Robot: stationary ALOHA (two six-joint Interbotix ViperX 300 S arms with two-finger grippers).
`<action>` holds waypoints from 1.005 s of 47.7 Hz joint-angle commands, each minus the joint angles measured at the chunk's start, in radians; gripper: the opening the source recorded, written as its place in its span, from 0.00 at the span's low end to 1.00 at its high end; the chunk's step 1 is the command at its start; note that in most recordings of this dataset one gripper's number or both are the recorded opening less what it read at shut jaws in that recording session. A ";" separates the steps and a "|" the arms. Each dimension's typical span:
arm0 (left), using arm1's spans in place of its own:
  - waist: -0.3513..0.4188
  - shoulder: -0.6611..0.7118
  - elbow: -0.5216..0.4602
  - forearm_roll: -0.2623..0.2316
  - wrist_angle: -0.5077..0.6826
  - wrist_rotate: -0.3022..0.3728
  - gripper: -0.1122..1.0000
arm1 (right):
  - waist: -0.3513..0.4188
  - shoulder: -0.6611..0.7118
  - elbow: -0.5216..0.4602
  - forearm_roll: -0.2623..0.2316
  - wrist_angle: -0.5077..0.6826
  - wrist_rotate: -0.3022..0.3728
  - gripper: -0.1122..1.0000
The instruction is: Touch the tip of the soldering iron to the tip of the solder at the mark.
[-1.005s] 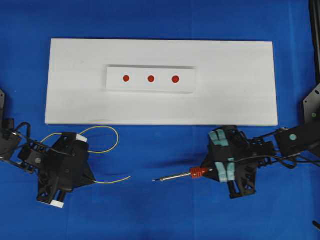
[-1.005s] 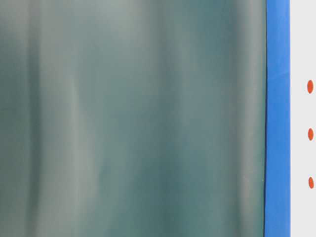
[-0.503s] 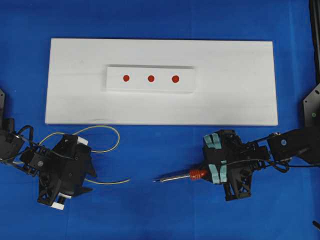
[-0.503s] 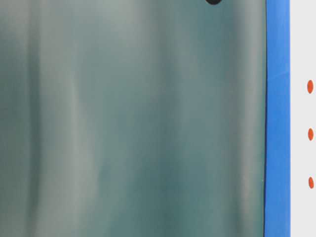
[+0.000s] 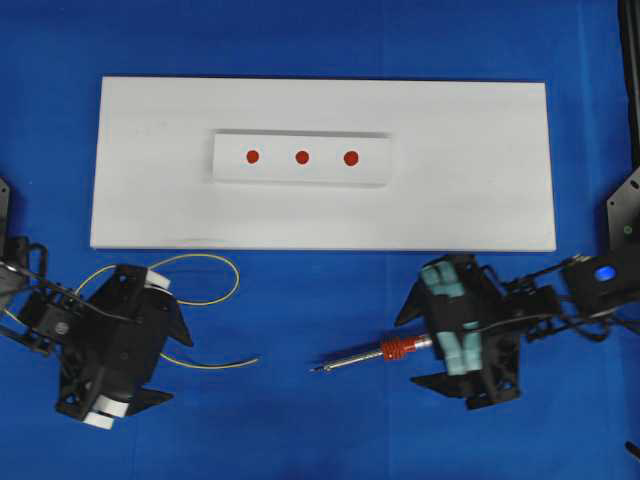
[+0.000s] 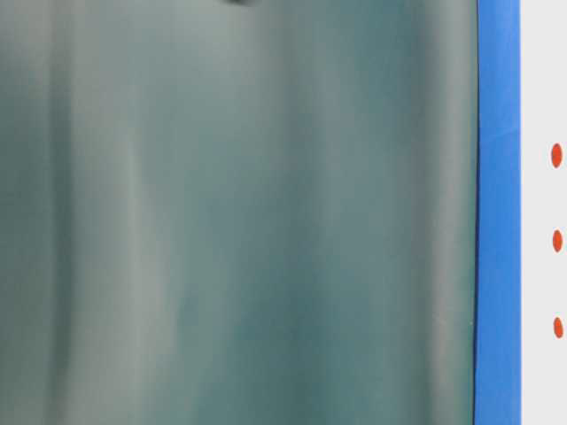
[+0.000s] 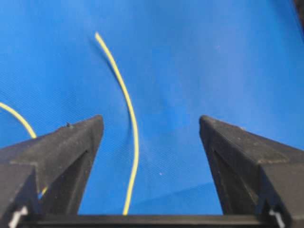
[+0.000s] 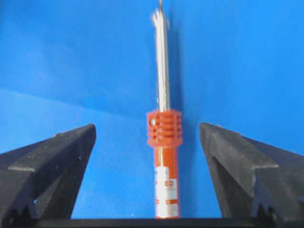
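The solder (image 5: 215,364), a thin yellow wire, lies curved on the blue cloth. Its free tip points right and a loop (image 5: 228,275) lies behind it. My left gripper (image 5: 170,360) is open above it; in the left wrist view the solder (image 7: 130,114) runs between the wide-apart jaws of the left gripper (image 7: 151,123), touching neither. The soldering iron (image 5: 360,358) lies on the cloth with its tip to the left. My right gripper (image 5: 412,345) is open above the handle; in the right wrist view the soldering iron's orange collar (image 8: 164,128) sits free below the right gripper (image 8: 147,130). Three red marks (image 5: 302,157) sit on the raised white block.
A large white board (image 5: 480,200) lies beyond both grippers and carries the raised block (image 5: 372,172). The table-level view is mostly filled by a blurred grey-green surface (image 6: 239,221), with the three marks (image 6: 557,240) at its right edge. The iron's black cord trails behind the right gripper.
Both grippers went from shut to open, letting go of the solder and the soldering iron, which now lie on the cloth. The left gripper rose a little.
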 commanded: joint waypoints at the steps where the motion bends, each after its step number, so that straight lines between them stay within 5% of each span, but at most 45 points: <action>1: 0.031 -0.086 -0.028 0.003 0.048 0.002 0.78 | -0.026 -0.107 -0.031 -0.048 0.060 -0.002 0.83; 20: 0.256 -0.541 0.054 0.005 0.077 0.133 0.77 | -0.290 -0.535 -0.018 -0.258 0.285 0.002 0.83; 34: 0.331 -0.836 0.225 0.003 0.077 0.210 0.77 | -0.348 -0.851 0.107 -0.276 0.368 0.008 0.82; 48: 0.351 -1.034 0.388 0.005 0.072 0.212 0.77 | -0.353 -0.980 0.359 -0.267 0.175 0.081 0.82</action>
